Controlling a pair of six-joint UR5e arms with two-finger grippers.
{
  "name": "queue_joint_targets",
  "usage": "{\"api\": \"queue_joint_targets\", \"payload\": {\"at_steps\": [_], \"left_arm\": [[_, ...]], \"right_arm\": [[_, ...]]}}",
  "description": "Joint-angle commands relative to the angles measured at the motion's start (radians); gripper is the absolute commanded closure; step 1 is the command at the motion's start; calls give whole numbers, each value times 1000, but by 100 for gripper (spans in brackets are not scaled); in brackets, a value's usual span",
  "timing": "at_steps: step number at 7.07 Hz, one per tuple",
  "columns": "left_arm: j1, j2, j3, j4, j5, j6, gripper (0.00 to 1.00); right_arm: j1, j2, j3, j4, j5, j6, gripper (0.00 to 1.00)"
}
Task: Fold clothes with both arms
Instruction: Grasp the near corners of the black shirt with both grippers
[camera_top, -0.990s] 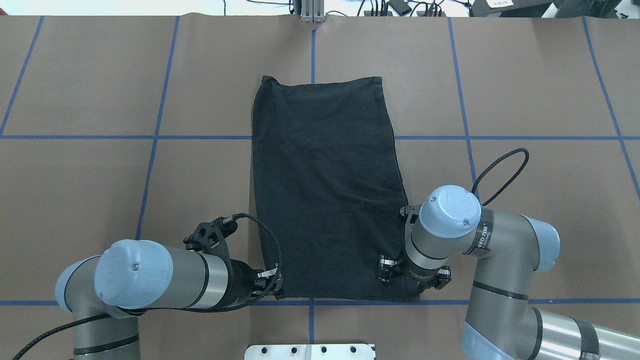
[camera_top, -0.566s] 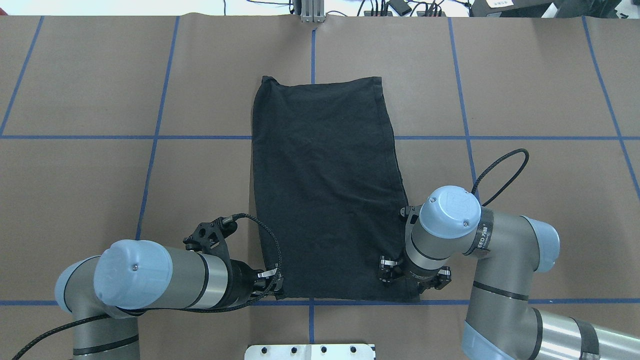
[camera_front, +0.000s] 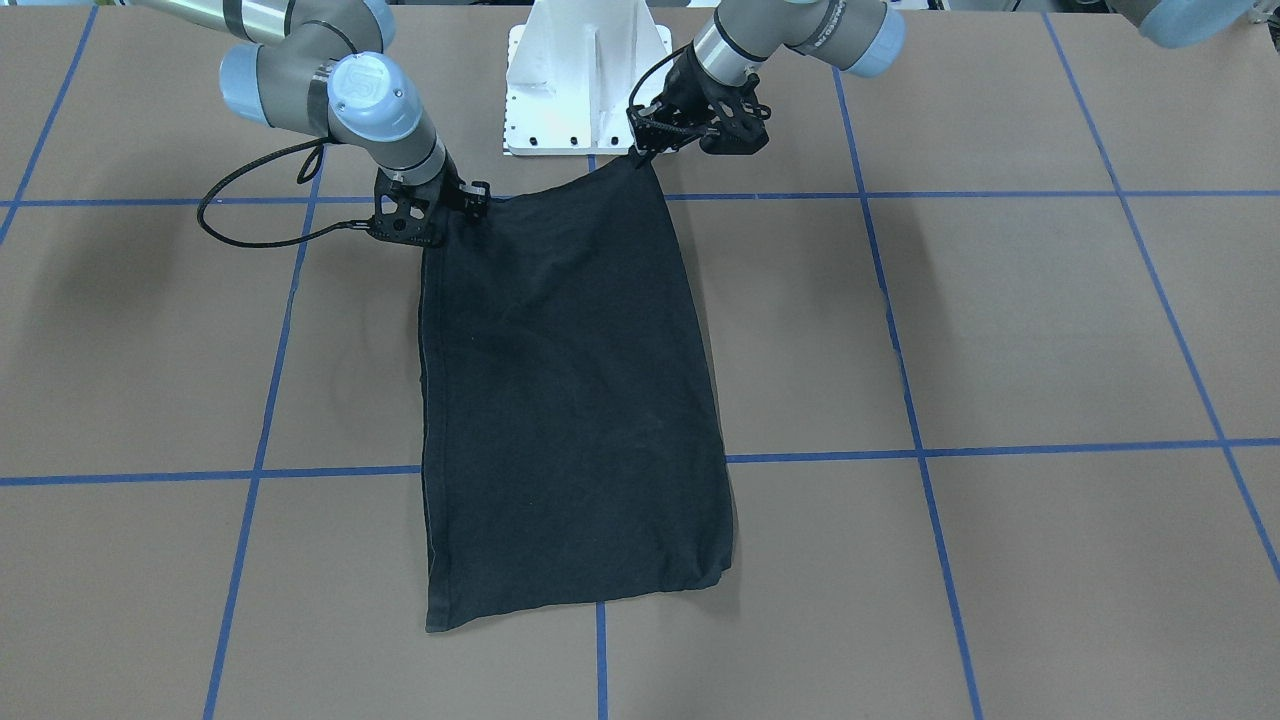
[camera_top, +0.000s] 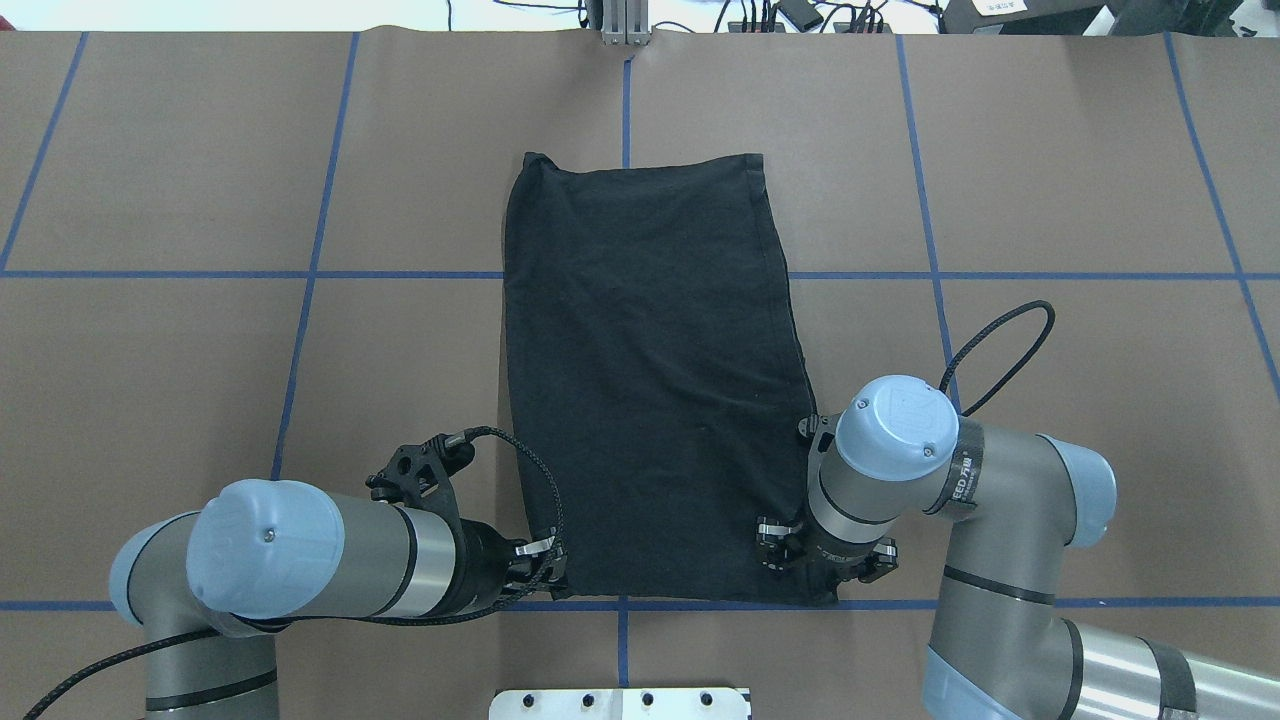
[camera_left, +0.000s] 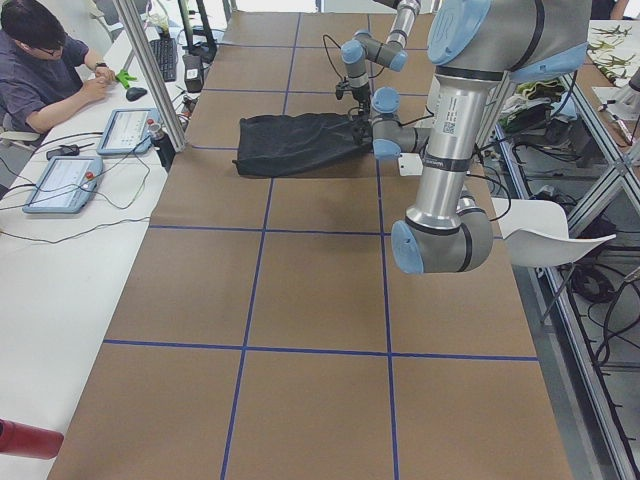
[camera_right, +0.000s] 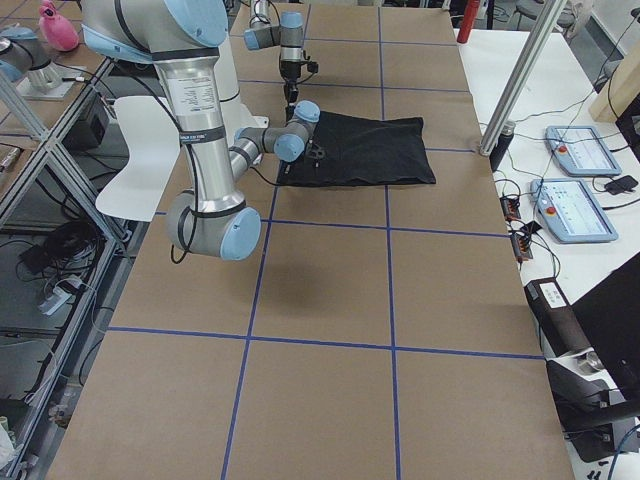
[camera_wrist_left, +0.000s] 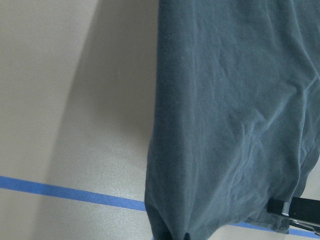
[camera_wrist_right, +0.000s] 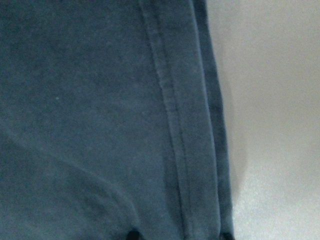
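Slippage is the main risk: the left fingers (camera_front: 648, 140) appear to pinch one near corner and the right fingers are still closing on the other near corner of the folded black T-shirt (camera_top: 650, 380), which lies flat mid-bench (camera_top: 1050, 180). Uneven lifting could free one corner or skew the fold.

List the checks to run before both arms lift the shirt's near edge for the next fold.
1. Left claw grips near corner of the folded black cotton T-shirt: ok, corner lifted.
2. Right claw grips other near corner: not yet, jaws still closing.
3. Rest of shirt flat, nothing on it: ok.
4. Strip even in width: not ok, wider near the robot.
5. Left arm's black braided cable clear of cloth: not ok, overlaps the edge from overhead.
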Motion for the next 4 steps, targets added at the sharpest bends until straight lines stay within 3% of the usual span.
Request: {"api": "queue_joint_targets", "payload": {"at_steps": [1, 4], "left_arm": [[0, 0, -1, 0, 0, 0, 100], [-1, 0, -9, 2, -2, 0, 100]], "right_arm": [[-1, 2, 1, 0, 0, -3, 76], [5, 2, 7, 1, -4, -15, 100]]}}
